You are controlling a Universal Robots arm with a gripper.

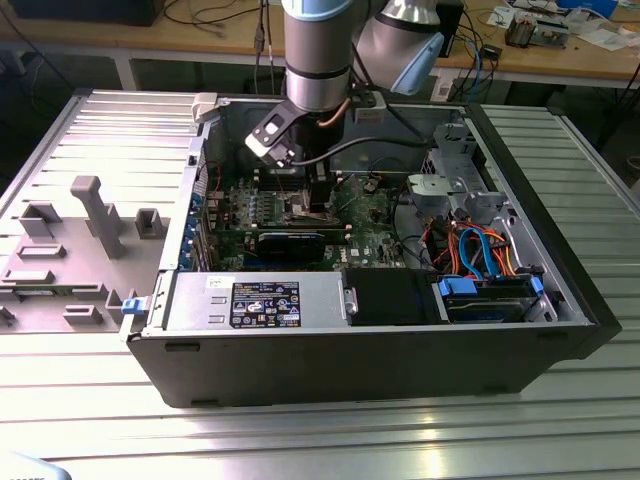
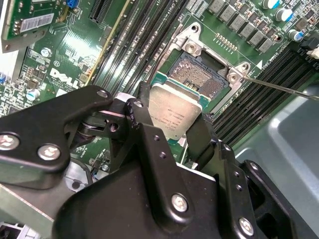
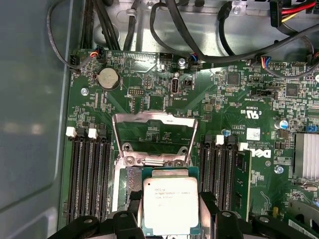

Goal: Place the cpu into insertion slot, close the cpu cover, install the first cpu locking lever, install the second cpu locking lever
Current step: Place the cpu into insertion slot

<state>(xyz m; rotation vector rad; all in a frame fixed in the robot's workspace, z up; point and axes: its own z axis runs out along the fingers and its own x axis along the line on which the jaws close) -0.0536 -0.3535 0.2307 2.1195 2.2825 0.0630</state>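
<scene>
Cpu (image 3: 170, 205) sits pinched in the pincer (image 3: 170, 209) over the uncovered insertion slot (image 2: 199, 74).

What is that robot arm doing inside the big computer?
The robot arm reaches down into an open computer case. Its gripper pinches the cpu, a little silver square, by two edges and holds it over the insertion slot on the green board. The cpu cover is flipped open, so the slot is uncovered. The cpu does not look settled flat in the slot yet.
</scene>
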